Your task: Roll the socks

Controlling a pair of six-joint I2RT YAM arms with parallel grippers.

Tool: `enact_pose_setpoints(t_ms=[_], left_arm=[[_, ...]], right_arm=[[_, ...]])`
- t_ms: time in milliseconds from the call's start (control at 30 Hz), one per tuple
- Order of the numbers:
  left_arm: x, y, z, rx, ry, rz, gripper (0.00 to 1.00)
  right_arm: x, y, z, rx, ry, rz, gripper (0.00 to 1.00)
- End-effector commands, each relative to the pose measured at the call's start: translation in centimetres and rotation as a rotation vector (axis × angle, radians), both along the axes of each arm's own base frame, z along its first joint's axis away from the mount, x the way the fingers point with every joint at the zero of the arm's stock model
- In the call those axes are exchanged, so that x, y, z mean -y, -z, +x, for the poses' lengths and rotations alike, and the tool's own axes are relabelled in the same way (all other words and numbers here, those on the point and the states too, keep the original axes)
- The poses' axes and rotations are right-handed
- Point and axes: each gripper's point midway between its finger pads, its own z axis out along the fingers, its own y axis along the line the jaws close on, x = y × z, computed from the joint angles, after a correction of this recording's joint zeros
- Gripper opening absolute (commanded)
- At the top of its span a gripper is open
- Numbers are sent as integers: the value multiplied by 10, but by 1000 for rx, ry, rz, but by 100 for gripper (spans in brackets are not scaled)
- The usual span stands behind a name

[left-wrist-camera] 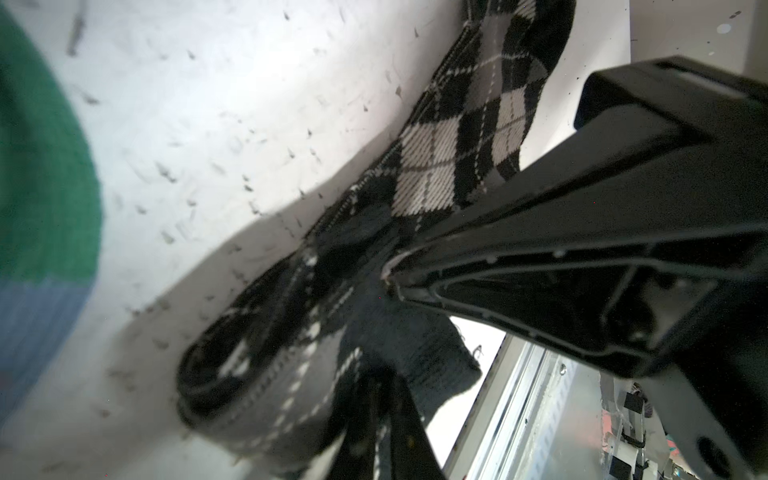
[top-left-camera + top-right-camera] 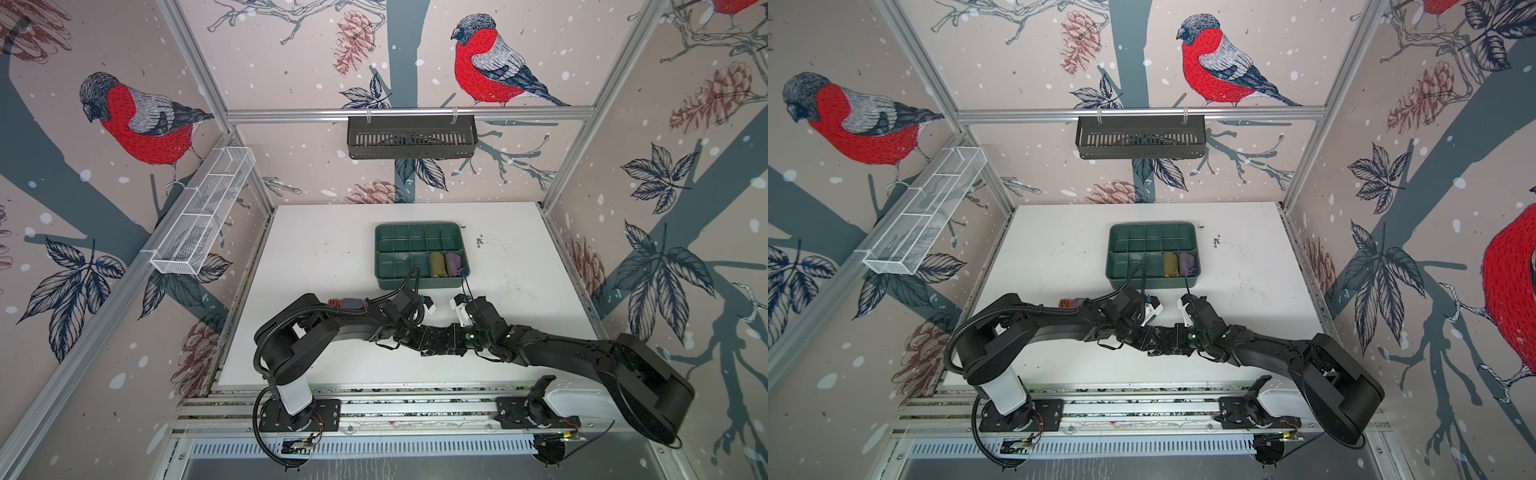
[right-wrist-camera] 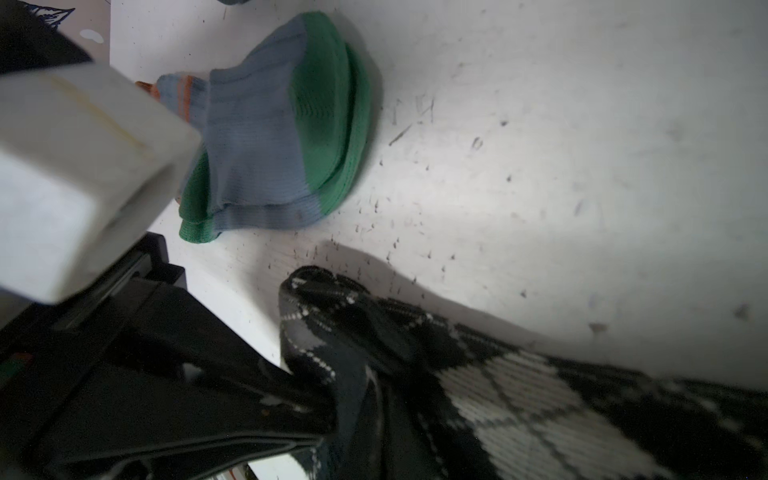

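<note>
At the table's (image 2: 332, 257) near middle, we are pinching the argyle sock (image 1: 432, 166) with the left gripper (image 1: 380, 328) and right gripper (image 3: 328, 424), both clamped onto it; the light blue sock (image 3: 270, 137) is lying apart, farther left.

Argyle sock (image 1: 457, 145): black, grey and white diamonds crossed by dashed white lines. It runs lengthwise near the front edge of the white table (image 3: 540, 124). One stretch is gathered into a creased bunch that casts a shadow on the surface.

Light blue sock (image 3: 266, 145): orange cuff and stripes, green heel and toe. It lies doubled over and flat, apart from the argyle sock, with its green toe nearest that sock. In both top views only its cuff end shows, at the left.
</note>
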Motion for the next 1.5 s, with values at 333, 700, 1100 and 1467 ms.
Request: enact_pose_setpoints(t_ms=[333, 700, 1100, 1467], left_arm=[[4, 1, 4, 4, -1, 1, 12], [7, -2, 5, 5, 3, -6, 17], [-6, -28, 15, 75, -73, -82, 36], [-25, -25, 16, 72, -124, -84, 44]], right_arm=[[-3, -37, -8, 75, -43, 42, 13], [-6, -14, -20, 12, -66, 15, 8], [1, 14, -22, -48, -60, -50, 6], [0, 12, -21, -44, -58, -43, 6]])
